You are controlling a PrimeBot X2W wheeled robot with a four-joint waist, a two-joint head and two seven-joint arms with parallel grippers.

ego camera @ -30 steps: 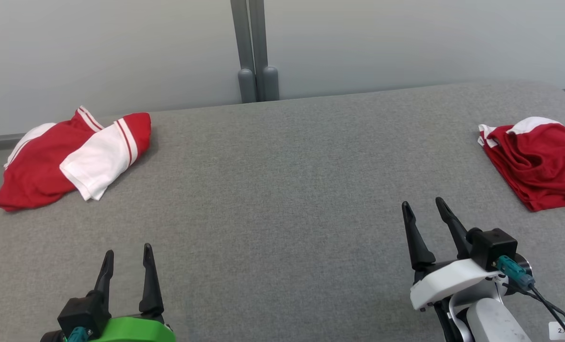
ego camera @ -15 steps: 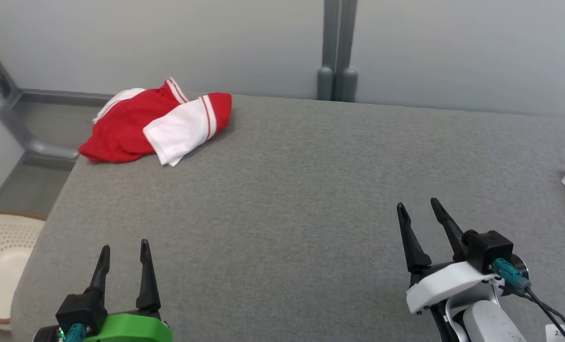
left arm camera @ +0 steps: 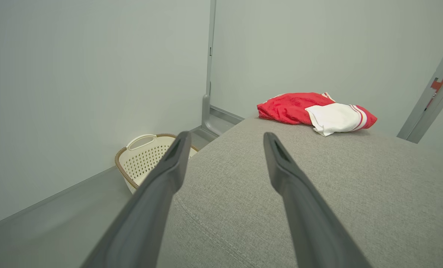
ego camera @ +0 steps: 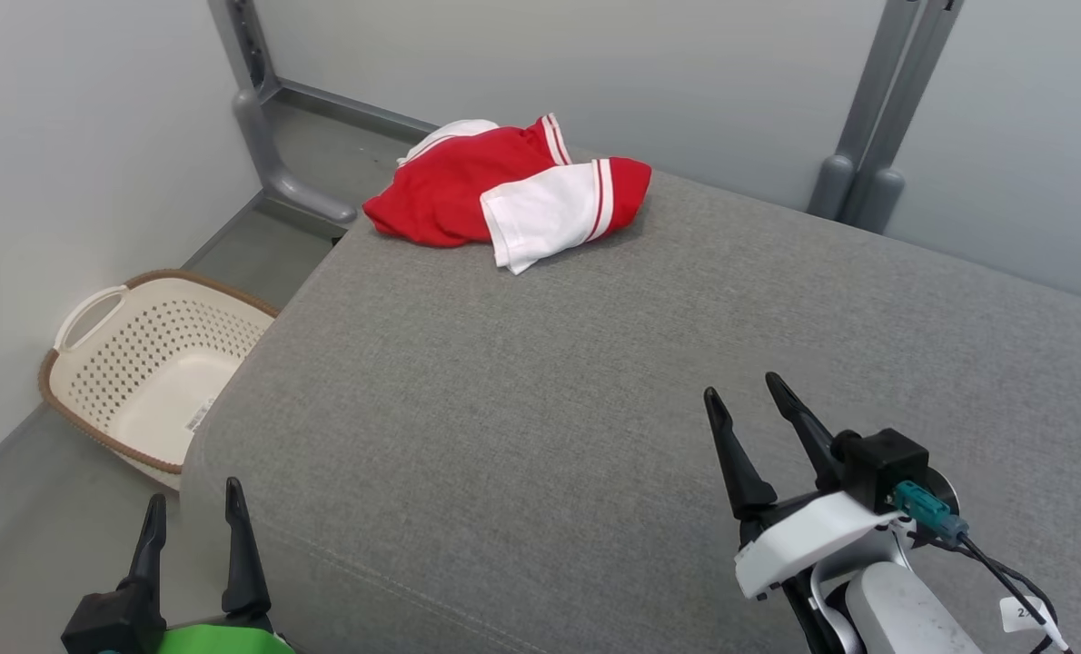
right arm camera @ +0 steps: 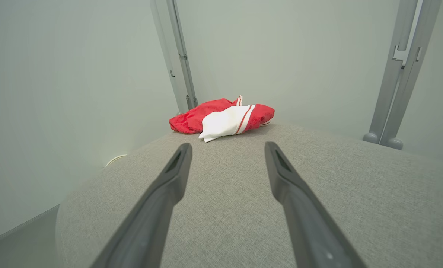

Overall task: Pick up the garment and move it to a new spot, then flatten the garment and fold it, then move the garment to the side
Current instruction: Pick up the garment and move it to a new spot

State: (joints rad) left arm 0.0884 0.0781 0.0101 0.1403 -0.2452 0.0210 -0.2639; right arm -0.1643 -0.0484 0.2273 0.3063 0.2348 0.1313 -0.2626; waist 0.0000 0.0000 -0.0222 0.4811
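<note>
A crumpled red garment (ego camera: 468,186) with a white striped sleeve lies at the far left corner of the grey padded table (ego camera: 540,381). The left wrist view has the garment (left arm camera: 303,108) ahead and to the right, and the right wrist view has the garment (right arm camera: 225,117) straight ahead. My left gripper (ego camera: 192,510) hangs open and empty at the table's near left corner, half over the floor. Over the near right part of the table my right gripper (ego camera: 742,391) stands open with nothing between its fingers. Both are far from the garment.
A cream perforated laundry basket (ego camera: 150,363) stands on the floor left of the table, also seen as the basket (left arm camera: 143,158) beyond my left fingers. Grey metal posts (ego camera: 877,109) and a pale wall run behind the table. The table's left edge drops to the floor.
The head camera has swung left: the garment now sits near the top centre, the basket has come into sight, and the other red garment at the right has left the picture. Both grippers stayed open.
</note>
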